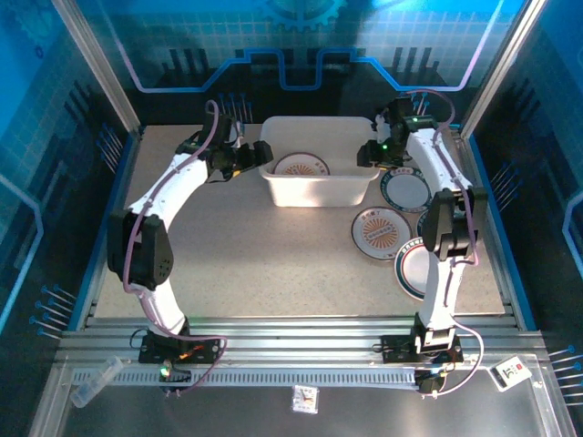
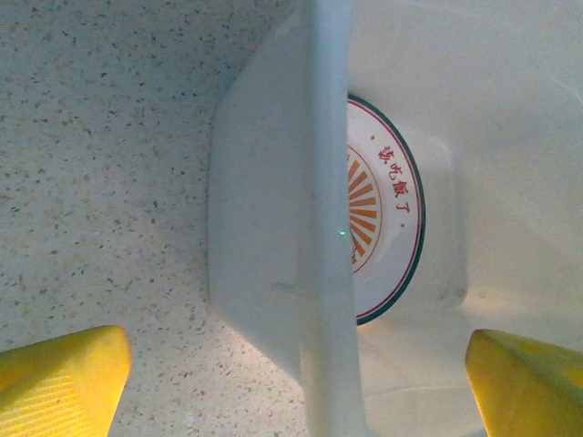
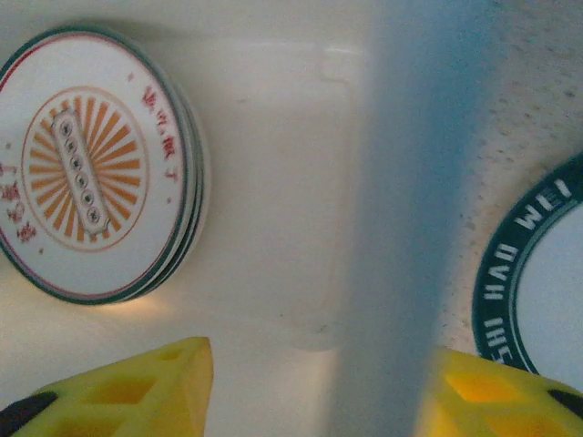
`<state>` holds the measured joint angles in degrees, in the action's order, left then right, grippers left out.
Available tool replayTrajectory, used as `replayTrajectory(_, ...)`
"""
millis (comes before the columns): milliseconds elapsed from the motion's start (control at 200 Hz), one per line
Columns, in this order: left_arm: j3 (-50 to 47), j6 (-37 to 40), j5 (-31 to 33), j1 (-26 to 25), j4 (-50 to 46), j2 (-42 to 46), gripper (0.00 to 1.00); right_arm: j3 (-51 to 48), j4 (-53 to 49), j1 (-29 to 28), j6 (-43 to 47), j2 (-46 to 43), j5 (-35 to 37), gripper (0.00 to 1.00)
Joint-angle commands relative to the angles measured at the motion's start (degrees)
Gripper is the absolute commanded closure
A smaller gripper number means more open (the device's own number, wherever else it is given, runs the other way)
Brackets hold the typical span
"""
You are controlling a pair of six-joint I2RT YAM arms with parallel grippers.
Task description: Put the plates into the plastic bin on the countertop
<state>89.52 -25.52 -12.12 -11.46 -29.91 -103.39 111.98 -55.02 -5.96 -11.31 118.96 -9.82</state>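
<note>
Plastic bin (image 1: 319,191): white, translucent, rectangular, with rounded corners and a rolled rim; at 12 o'clock on the surface (image 1: 255,255).
Surface: flat, beige, finely speckled.
Stacked plates (image 3: 91,164): round, white, lying flat on the bin floor toward its 9 o'clock side; thin dark green and red rim lines, orange sunburst centre crossed by a pale oblong bar of dots; several edges showing one under another.
Writing on stack: red Chinese characters around the sunburst, some reading "该吃饭了".
Green-banded plate (image 3: 496,273): flat on the surface just beside the bin, at its 4 o'clock; broad dark green band with white capitals, "WEI" clear, "SHI" and a word starting "HA" before it.
Sunburst plate (image 1: 381,229): flat on the surface at 5 o'clock of the bin, same orange centre.
Dark-rimmed plate (image 1: 407,264): farther toward 5 o'clock, partly behind the right arm.
Left pincer (image 2: 296,382): yellow ribbed fingers spread wide, astride the bin's 9 o'clock wall, one outside over the surface and one inside; nothing held.
Right pincer (image 3: 314,391): yellow latticed fingers apart, astride the bin's 3 o'clock wall; inner finger clear of the wall; nothing gripped.
</note>
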Motion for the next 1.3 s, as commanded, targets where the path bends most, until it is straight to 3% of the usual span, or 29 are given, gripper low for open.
replayTrajectory(0, -2.07, 0.04, 1.14, 0.6, -0.99, 3.73, 0.04, -0.27, -0.14, -2.04, 3.03, -1.45, 0.77, 0.51)
replayTrajectory(200, -6.46, 0.55, 1.16, 2.95, -0.94, 7.45, 0.04, -5.53, 2.02, -4.85, 2.34, -4.52, 0.51, 0.57)
replayTrajectory(805, -18.42, 2.45, 1.2, 8.6, -2.22, 21.19, 0.03, -18.32, 7.67, -13.99, -4.25, -14.35, -0.54, 0.59)
replayTrajectory(865, -19.23, 2.54, 0.93, 8.74, -2.49, 22.39, 0.03, -19.08, 8.33, -13.85, -4.98, -15.45, -0.46, 0.54)
replayTrajectory(1071, -20.86, 2.7, 0.33, 8.74, -2.95, 26.95, 0.03, -18.59, 8.22, -11.66, -7.33, -20.63, -1.03, 0.22)
replayTrajectory(1296, -21.66, 2.85, -1.13, 8.75, -2.37, 29.13, 0.02, -24.29, 3.56, -4.63, -8.64, -30.22, -0.81, 0.11)
